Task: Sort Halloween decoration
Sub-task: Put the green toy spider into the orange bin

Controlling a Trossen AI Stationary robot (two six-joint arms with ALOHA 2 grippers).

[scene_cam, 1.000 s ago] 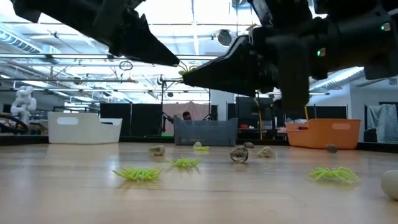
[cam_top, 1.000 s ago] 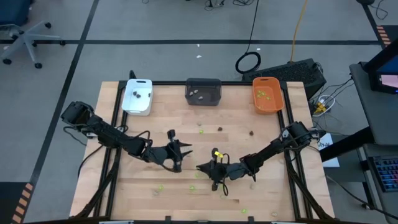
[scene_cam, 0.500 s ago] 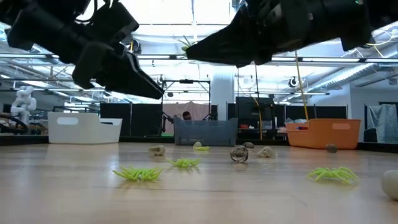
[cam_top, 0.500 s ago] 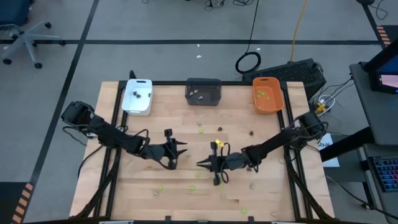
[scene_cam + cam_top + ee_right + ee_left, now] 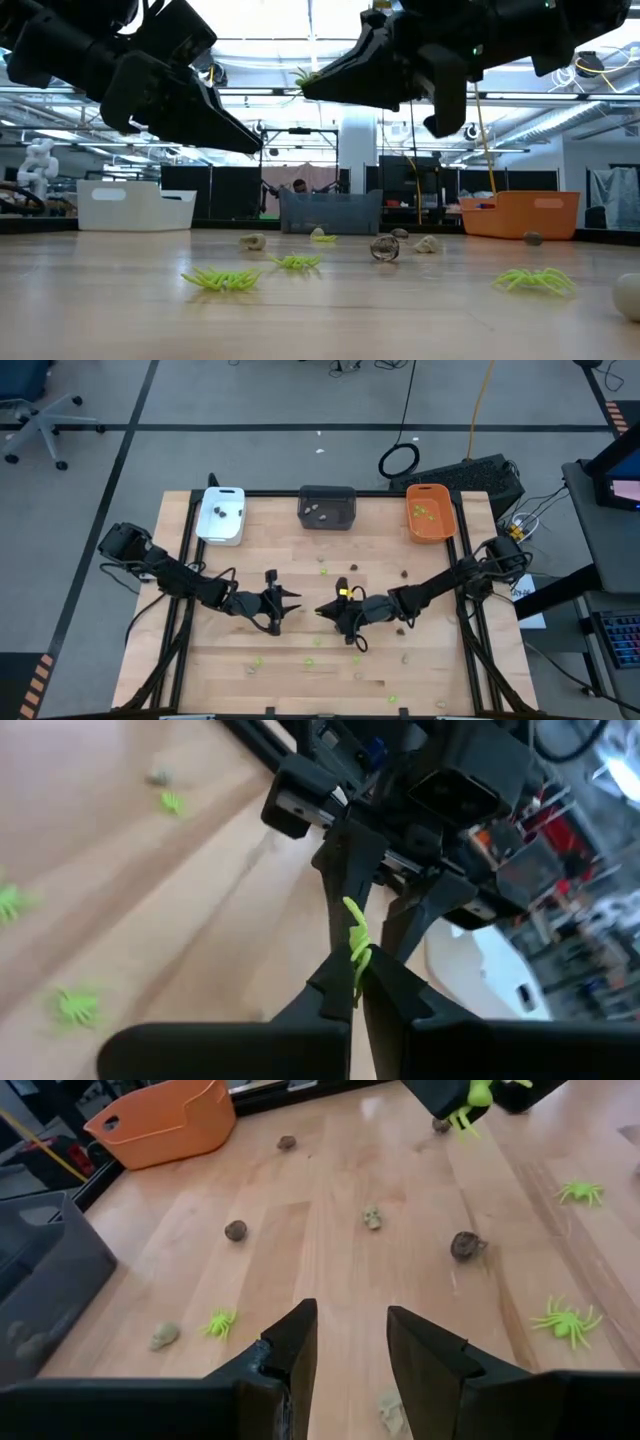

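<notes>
Now R gripper (image 5: 322,610) w/ green spider (image 5: 357,948) lifted higher, shifted back.

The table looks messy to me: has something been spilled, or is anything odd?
Tiny green spiders and pale skulls lie scattered over the table, not in the trays. The right gripper pinches one green spider in mid-air.

No legible text, label, brand, number or sign appears in any view; none can be read on the trays, arms, table or background room.
</notes>
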